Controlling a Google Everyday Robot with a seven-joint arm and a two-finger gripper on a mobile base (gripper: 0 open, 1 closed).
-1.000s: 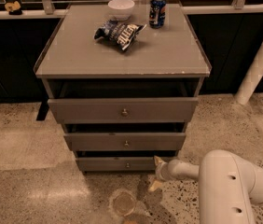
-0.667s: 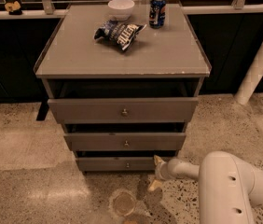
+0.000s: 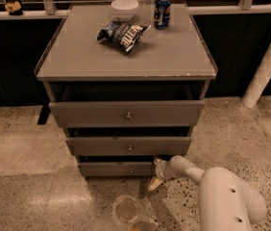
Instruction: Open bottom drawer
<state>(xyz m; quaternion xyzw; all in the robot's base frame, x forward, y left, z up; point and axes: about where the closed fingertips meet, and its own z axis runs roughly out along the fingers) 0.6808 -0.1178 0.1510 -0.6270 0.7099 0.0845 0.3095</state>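
The grey cabinet (image 3: 126, 57) has three drawers, all pulled out a little. The bottom drawer (image 3: 111, 169) is the lowest and narrowest front, with a small round knob (image 3: 131, 170). My gripper (image 3: 155, 176) is at the right end of the bottom drawer's front, low near the floor, with one pale fingertip (image 3: 153, 184) pointing down. My white arm (image 3: 222, 196) comes in from the lower right.
On the cabinet top lie a white bowl (image 3: 125, 6), a blue can (image 3: 162, 12) and a chip bag (image 3: 122, 33). A white post (image 3: 270, 64) stands at right. A dark wall runs behind. A round shiny mark (image 3: 127, 209) shows on the speckled floor in front.
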